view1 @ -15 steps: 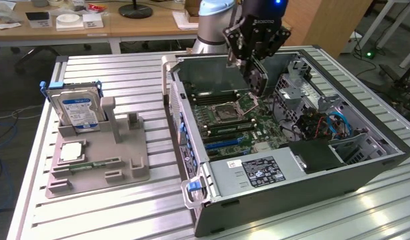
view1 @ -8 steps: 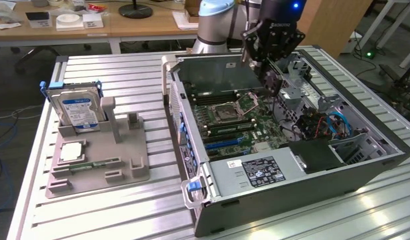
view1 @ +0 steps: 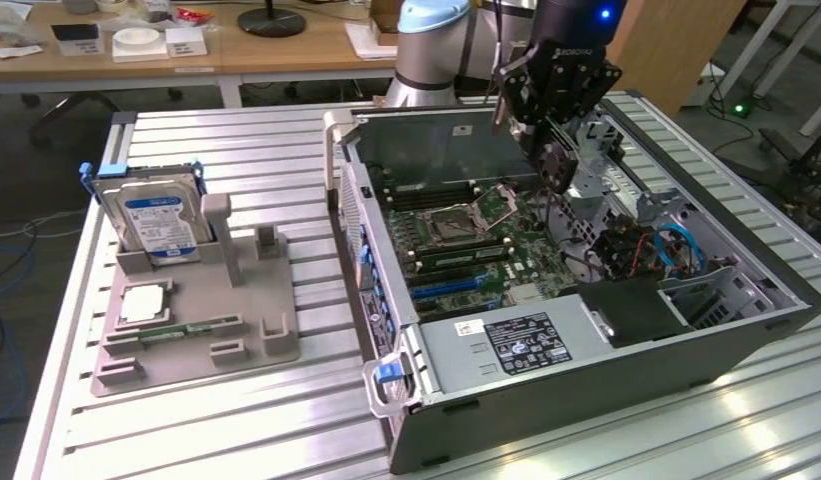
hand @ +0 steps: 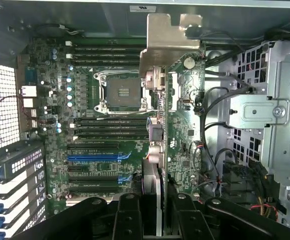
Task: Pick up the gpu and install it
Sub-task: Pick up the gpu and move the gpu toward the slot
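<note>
Installation is in hand, I judge: the claw (view1: 554, 115), clamped on the gpu (hand: 155, 131) hanging just under it over the motherboard (hand: 184, 145), needs the card edge lined with 1 blue slot (hand: 92, 156) below.

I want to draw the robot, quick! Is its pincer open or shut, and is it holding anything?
Pincer: shut on the gpu, held over the open computer case.

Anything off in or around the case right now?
Nothing stands out. The graphics card hangs clamped in the jaws over the motherboard, not in a slot. The hard drive stands upright in its grey holder; nothing spilled.
</note>
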Motion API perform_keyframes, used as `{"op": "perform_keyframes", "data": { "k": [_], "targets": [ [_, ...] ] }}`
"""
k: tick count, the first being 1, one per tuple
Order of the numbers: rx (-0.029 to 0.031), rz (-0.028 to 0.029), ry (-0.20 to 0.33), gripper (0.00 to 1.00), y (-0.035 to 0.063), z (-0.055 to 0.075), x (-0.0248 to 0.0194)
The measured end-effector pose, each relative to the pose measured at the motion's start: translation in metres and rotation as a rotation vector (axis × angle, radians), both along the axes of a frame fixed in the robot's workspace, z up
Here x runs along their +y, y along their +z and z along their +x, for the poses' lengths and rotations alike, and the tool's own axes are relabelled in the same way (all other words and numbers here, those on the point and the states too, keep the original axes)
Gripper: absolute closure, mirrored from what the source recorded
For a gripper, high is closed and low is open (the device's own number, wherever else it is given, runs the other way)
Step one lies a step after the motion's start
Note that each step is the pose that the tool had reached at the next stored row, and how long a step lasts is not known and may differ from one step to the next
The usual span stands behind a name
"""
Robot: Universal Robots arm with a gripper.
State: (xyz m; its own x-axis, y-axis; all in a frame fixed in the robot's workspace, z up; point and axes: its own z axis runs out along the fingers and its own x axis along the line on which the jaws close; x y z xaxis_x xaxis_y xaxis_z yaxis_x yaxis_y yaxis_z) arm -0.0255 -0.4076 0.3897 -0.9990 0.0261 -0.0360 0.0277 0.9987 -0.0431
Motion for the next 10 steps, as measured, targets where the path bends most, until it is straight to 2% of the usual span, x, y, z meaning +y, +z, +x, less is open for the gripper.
{"op": "perform_keyframes", "data": {
  "k": [10],
  "targets": [
    [0.0, 0.0, 0.0, 0.72, 0.0, 0.0, 0.0]
  ]
}}
